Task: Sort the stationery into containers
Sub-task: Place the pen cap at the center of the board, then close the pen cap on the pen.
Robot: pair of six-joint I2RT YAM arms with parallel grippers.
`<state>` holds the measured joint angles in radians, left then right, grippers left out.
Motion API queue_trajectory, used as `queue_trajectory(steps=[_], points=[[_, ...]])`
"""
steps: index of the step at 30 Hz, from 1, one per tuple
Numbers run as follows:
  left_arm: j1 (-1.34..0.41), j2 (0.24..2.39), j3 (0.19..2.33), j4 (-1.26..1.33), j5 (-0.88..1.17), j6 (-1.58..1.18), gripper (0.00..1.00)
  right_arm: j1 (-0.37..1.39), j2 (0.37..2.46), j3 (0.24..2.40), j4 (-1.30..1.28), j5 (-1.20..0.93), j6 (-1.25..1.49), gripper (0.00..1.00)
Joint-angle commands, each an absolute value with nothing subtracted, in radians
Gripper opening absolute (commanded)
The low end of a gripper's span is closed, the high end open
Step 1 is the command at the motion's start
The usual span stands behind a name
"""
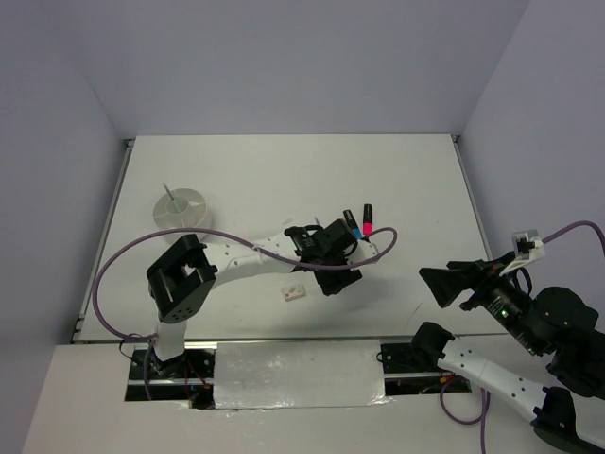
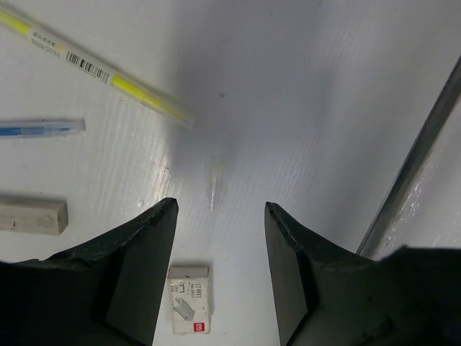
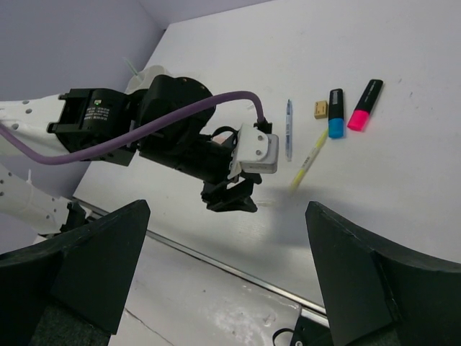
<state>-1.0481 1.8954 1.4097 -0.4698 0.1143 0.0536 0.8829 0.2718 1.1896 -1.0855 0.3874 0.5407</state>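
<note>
The round, low white plastic tub (image 1: pixel 181 210) sits at the far left of the white tabletop (image 1: pixel 284 170), well apart from the other items. One thin pale pen (image 1: pixel 168 196) stands tilted inside it. Which compartment it occupies I cannot tell, and nothing else shows in the tub.

The left hand (image 2: pixel 220 209) hangs over the middle of the tabletop, fingers spread and holding nothing. Just beneath it lies a small white rectangular block with a red printed label (image 2: pixel 191 299). Further out lie a tan rectangular eraser (image 2: pixel 32 215), a thin clear blue-ink pen (image 2: pixel 39 130) and a yellow-green pen with a barcode (image 2: pixel 108 76). Beyond these, side by side, are a short blue black-capped highlighter (image 3: pixel 336 114) and a short pink black-capped highlighter (image 3: pixel 364 106).

The right hand (image 1: pixel 440 284) is near the right edge, fingers wide apart and empty.
</note>
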Motion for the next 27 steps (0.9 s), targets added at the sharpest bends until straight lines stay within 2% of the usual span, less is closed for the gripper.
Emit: queue_trajectory(steps=[1, 3, 10, 12, 21, 25, 27], points=[[-1.052, 1.908, 1.424, -0.434, 0.167, 0.081, 0.64, 0.882, 0.267, 1.183, -1.048, 0.391, 0.523, 0.97], [-1.052, 1.913, 1.407, -0.43, 0.157, 0.078, 0.6, 0.881, 0.268, 1.18, -1.049, 0.394, 0.519, 0.97], [-1.052, 1.927, 1.344, -0.388, 0.124, 0.061, 0.56, 0.881, 0.275, 1.158, -1.022, 0.391, 0.511, 0.97], [-1.052, 1.922, 1.319, -0.361, 0.101, 0.063, 0.51, 0.882, 0.278, 1.154, -1.014, 0.385, 0.506, 0.97], [-1.052, 1.925, 1.307, -0.304, 0.074, 0.061, 0.5, 0.882, 0.267, 1.143, -1.0, 0.373, 0.5, 0.97], [-1.054, 1.925, 1.292, -0.273, 0.049, 0.055, 0.37, 0.882, 0.267, 1.149, -1.005, 0.377, 0.495, 0.97], [-1.054, 1.933, 1.292, -0.275, 0.04, 0.058, 0.36, 0.882, 0.267, 1.15, -1.002, 0.376, 0.492, 0.97]])
